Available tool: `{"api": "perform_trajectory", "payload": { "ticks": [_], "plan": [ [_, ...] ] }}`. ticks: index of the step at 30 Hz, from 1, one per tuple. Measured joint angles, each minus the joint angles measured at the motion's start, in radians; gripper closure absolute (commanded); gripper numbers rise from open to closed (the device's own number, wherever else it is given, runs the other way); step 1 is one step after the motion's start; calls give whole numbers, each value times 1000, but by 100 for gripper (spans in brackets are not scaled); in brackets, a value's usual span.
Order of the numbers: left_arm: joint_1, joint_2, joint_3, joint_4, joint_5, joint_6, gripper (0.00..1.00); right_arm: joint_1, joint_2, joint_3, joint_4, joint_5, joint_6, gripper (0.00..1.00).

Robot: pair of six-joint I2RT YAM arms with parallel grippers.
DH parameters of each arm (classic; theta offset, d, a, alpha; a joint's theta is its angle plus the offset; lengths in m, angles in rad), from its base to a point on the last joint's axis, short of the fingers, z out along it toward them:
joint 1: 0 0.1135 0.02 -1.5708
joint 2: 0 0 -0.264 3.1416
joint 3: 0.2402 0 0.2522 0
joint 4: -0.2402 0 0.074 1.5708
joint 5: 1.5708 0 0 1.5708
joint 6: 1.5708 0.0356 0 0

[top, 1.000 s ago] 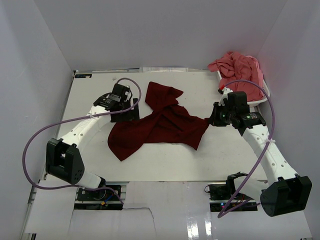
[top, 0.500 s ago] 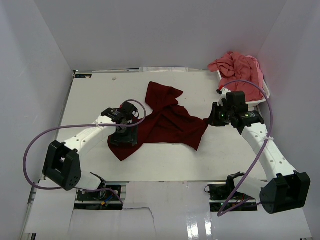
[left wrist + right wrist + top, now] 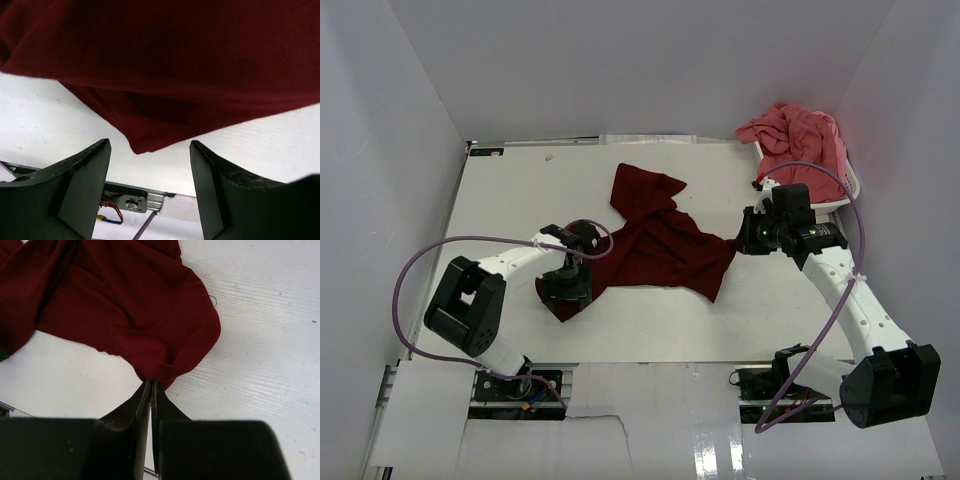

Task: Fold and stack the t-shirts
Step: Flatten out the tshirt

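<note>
The dark maroon t-shirt (image 3: 655,245) lies crumpled across the middle of the table. My right gripper (image 3: 740,240) is shut on its right edge, pinching a bunch of cloth (image 3: 160,372) between the fingertips. My left gripper (image 3: 565,290) is open and empty above the shirt's near left corner (image 3: 145,145), which lies just beyond the gap between the fingers. The coral pink t-shirt (image 3: 795,140) is heaped in the basket at the back right.
The white plastic basket (image 3: 848,190) stands at the table's back right, behind my right arm. The table's near edge and a metal rail with wires (image 3: 130,202) lie just past the left fingertips. White walls enclose the table.
My left gripper has swung from the shirt's left side toward the near edge, over the shirt's near left corner. The right gripper has stayed put, holding the cloth.
</note>
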Motion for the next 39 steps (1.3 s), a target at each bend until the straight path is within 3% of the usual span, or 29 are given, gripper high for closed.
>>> {"api": "perform_trajectory", "payload": {
  "ticks": [7, 8, 10, 11, 12, 17, 22, 26, 29, 31, 32, 34, 35, 39],
  "plan": [
    [2, 91, 16, 16, 20, 8, 31, 0, 0, 0, 0, -14, 0, 92],
    [3, 98, 22, 12, 23, 12, 36, 0, 0, 0, 0, -14, 0, 92],
    [6, 114, 33, 8, 38, 16, 56, 0, 0, 0, 0, -15, 0, 92],
    [6, 125, 37, 15, 61, 19, 74, 0, -1, 0, 0, -16, 0, 92],
    [6, 137, 44, 21, 77, 23, 100, 0, -2, 0, 0, -17, 0, 92],
    [7, 132, 46, 26, 160, 49, 100, 0, -8, 0, 0, -18, 0, 92],
    [80, 17, 90, 30, 473, 79, 100, 0, -8, 0, -1, -17, 0, 92],
    [383, -81, 249, 91, 719, 89, 100, 0, -7, 0, -1, -16, 0, 92],
    [662, -60, 341, 177, 785, 84, 100, 1, -7, 0, -1, -18, 0, 92],
    [779, -5, 352, 254, 789, 63, 100, 1, -7, 0, -1, -20, 0, 92],
    [811, 27, 350, 285, 790, 47, 88, 2, -7, 0, -1, -21, 0, 92],
    [843, 111, 347, 354, 789, 17, 40, 5, -7, 0, -1, -22, 0, 92],
    [848, 156, 347, 384, 786, 0, 3, 6, -7, 0, -1, -22, 0, 92],
    [832, 278, 359, 423, 782, -24, 2, 11, -7, 0, -1, -24, 0, 92]
  ]
}}
